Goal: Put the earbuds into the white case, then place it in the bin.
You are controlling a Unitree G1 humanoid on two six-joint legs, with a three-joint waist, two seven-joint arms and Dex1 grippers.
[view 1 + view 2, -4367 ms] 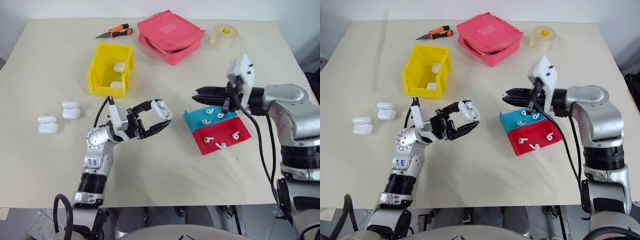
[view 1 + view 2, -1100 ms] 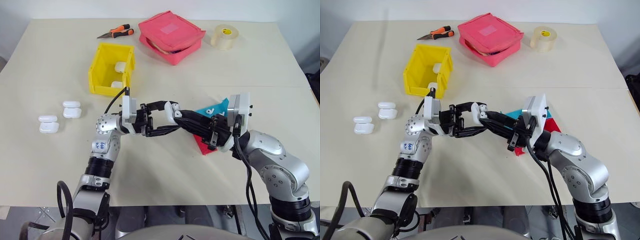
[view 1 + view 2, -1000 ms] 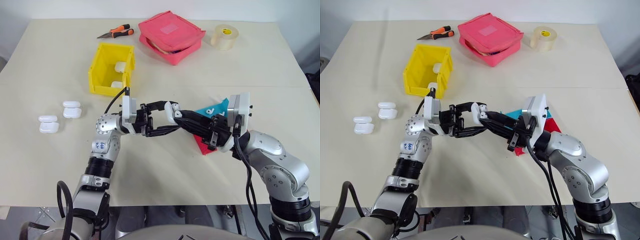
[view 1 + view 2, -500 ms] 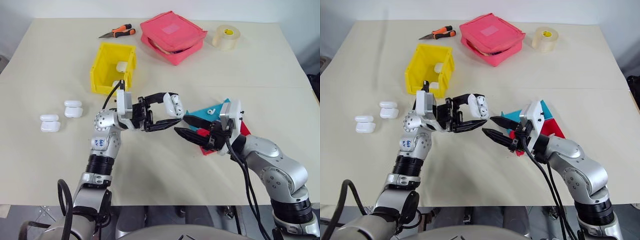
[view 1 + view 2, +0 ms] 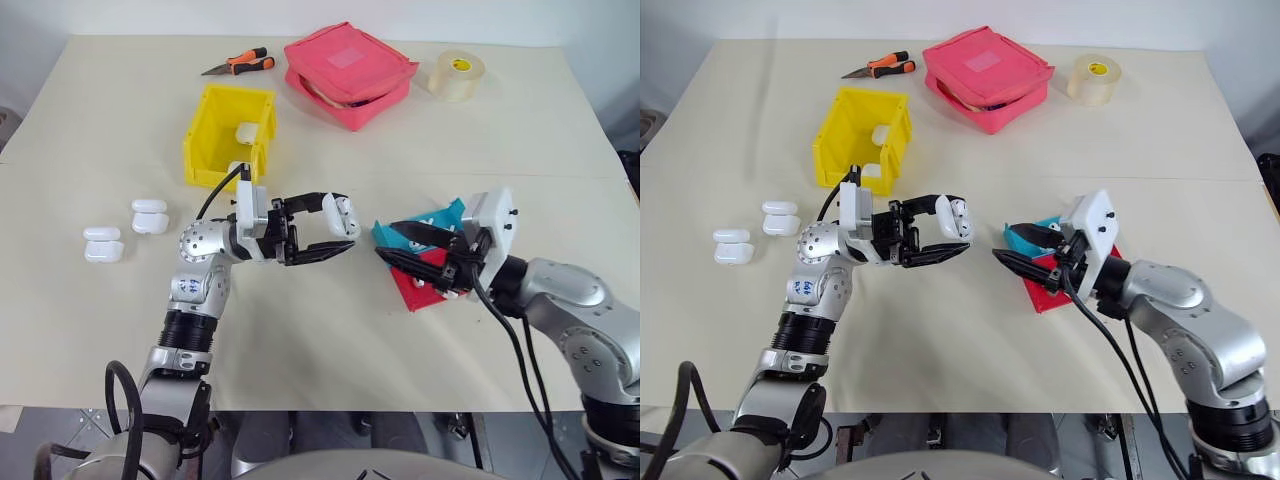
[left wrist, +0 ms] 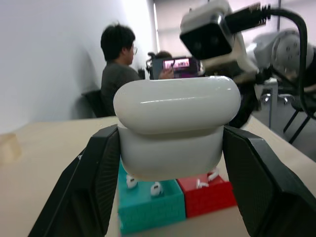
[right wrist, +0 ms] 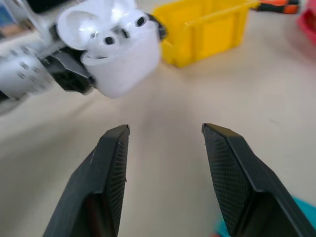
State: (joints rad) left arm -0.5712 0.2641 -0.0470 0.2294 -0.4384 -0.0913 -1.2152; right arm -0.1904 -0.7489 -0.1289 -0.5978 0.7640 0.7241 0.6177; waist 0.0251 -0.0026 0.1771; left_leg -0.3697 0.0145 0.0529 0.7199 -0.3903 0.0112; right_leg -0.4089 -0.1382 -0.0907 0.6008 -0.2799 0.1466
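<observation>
While the left gripper [image 5: 333,231] clamps the white case [image 5: 343,215] lid-open toward the right gripper [image 5: 383,245], the latter gapes empty.

In the left wrist view the left end effector [image 6: 170,197] grips the white case [image 6: 173,128], whose body hides the middle of the blue tray [image 6: 148,205] and red tray [image 6: 207,192] behind it; the earbuds [image 6: 131,181] lying there are small but plain to see. In the head views the right end effector [image 5: 395,245] covers part of both trays. The near wall of the bin [image 5: 205,165] hides little of its floor. In the right wrist view the bin's far end is cut off by the edge
</observation>
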